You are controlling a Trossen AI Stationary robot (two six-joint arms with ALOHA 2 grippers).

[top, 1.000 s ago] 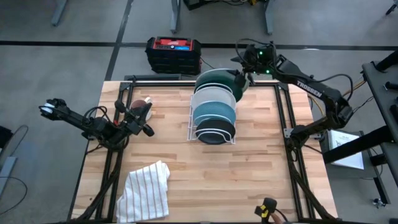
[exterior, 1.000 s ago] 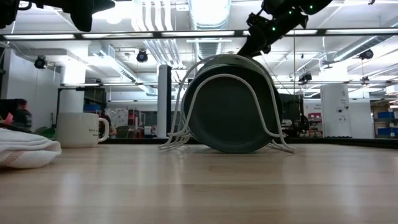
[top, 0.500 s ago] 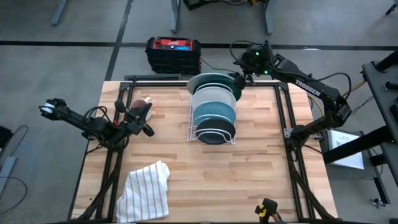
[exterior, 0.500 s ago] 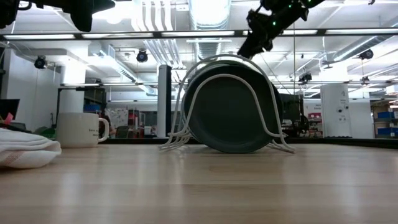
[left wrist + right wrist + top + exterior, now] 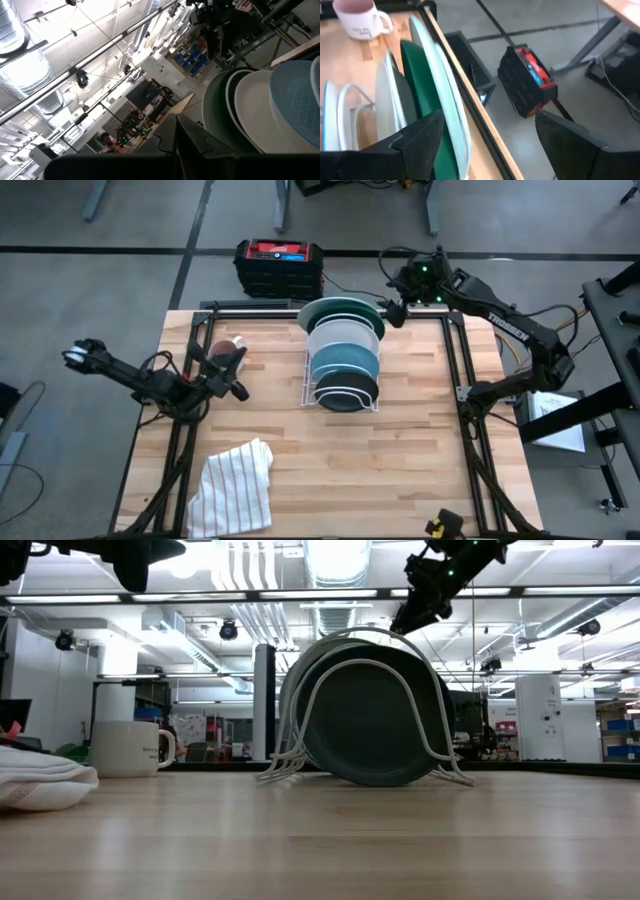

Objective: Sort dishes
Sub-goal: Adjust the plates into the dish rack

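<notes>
Five glossy round plates stand on edge in the white wire rack (image 5: pixel 305 380) near the table's (image 5: pixel 420 460) far edge: a grey-green plate at the back, then the dark green one, the pale one (image 5: pixel 343 333), the teal one (image 5: pixel 343 362) and the blackish one (image 5: pixel 345 392) in front. The right pincer (image 5: pixel 394 313) hovers just beside the green plate's rim, fingers spread and empty. To finish cleanly it should, I judge, draw away without brushing that slick rim. The left pincer (image 5: pixel 232 378) waits near the mug (image 5: pixel 222 351), left of the rack; it is shut. A soft striped cloth (image 5: pixel 235 485) lies crumpled well nearer.
</notes>
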